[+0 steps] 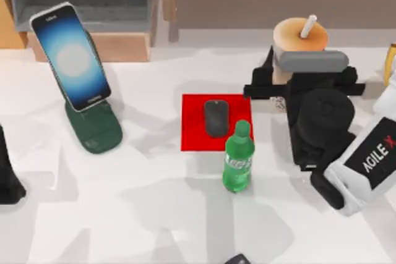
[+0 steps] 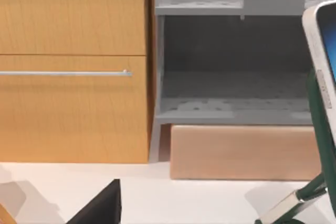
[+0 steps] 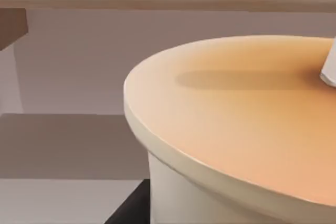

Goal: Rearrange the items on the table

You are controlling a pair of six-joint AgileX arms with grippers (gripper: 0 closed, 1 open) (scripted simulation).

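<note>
On the white table (image 1: pixel 154 214), the right gripper (image 1: pixel 281 85) sits right against the bubble-tea cup (image 1: pixel 300 35), though I cannot tell if it is squeezing, so it should hold the cup straight up and move slowly.

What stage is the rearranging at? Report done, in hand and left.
Looks done: the mouse lies on the red mat, and the smartphone leans on its green stand. In hand: the right end effector is at the bubble-tea cup, whose lid shows close in the right wrist view. Left: moving that cup, which is near the shelf. The left arm sits parked at the table's left edge.
</note>
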